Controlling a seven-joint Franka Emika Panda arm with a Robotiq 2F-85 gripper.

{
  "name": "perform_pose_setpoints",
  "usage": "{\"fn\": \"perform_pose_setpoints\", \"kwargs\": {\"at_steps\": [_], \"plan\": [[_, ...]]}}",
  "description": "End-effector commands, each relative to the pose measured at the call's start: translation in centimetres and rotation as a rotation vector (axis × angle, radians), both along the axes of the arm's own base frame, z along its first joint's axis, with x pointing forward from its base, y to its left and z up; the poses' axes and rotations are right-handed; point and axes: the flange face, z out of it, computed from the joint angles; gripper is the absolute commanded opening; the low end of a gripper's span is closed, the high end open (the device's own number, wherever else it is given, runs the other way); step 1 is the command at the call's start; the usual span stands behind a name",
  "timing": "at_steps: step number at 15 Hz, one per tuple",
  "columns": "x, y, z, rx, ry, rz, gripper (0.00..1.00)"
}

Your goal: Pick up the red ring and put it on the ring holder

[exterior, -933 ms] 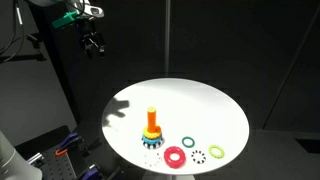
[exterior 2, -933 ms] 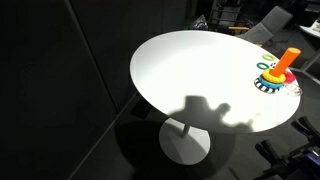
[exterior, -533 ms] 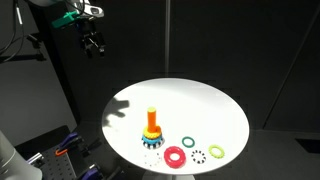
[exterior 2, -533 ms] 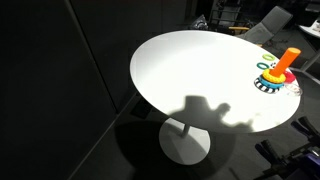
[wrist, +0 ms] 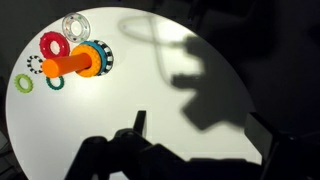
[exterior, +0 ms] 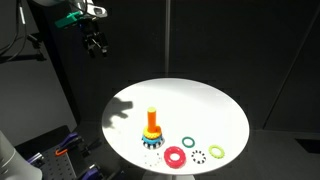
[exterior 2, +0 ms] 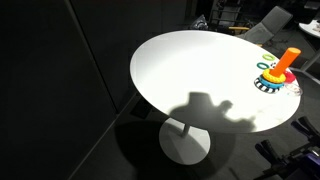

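Note:
The red ring (exterior: 174, 156) lies flat near the front edge of the round white table (exterior: 200, 105), just right of the ring holder (exterior: 152, 125). The holder is an upright orange peg on a black-and-white striped base. In the wrist view the red ring (wrist: 53, 45) lies beside the holder (wrist: 75, 65) at the far upper left. The holder also shows at the table's right side in an exterior view (exterior 2: 283, 64). My gripper (exterior: 95, 42) hangs high above and to the left of the table, far from the rings. Its jaws (wrist: 200, 140) are open and empty.
A dark green ring (exterior: 188, 142), a white-black gear-like ring (exterior: 198, 155) and a yellow-green ring (exterior: 217, 151) lie right of the red ring. A pale ring (wrist: 75, 25) lies in front of the holder. My arm's shadow falls on the table (exterior 2: 205, 105). The surroundings are dark.
The gripper and its shadow on the table have shifted very slightly. The rings and holder have not moved.

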Motion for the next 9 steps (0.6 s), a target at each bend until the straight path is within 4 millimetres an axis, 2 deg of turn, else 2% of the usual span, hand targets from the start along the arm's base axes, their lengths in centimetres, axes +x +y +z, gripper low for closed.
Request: {"fn": "perform_pose_setpoints", "kwargs": {"at_steps": [1,6,9], "plan": [[1.5,-2.4,1.1,0.039,-0.023,-0.046,1.00],[3.4,-6.8,1.8,0.086,-0.060,-0.131,1.00],[4.5,-10.1,1.8,0.108,-0.075,-0.197,1.00]]}}
